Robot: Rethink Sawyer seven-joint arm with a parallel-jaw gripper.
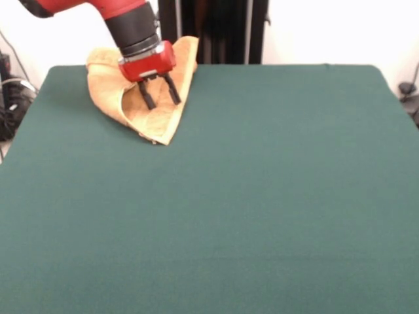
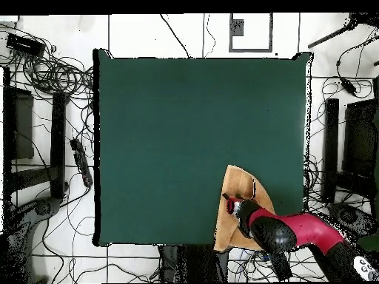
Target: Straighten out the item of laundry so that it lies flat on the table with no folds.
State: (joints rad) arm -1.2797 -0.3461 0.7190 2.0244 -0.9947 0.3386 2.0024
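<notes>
The towel (image 1: pixel 154 98) lies folded into a wedge at the table's (image 1: pixel 262 196) robot-side edge, apparently overhanging it; the rest of the table is bare green. The gripper (image 1: pixel 160 95) stands over the towel, fingers (image 1: pixel 148 98) spread apart, holding nothing

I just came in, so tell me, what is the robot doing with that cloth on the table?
The red and black arm's gripper hangs with its two dark fingers spread apart over a small orange-tan terry-cloth towel. The towel lies bunched and folded into a rough triangle at the corner of the large table covered in dark green cloth, close to the robot's base, with part of it reaching the table's edge. It is not yet flat, and the gripper holds nothing.
</notes>
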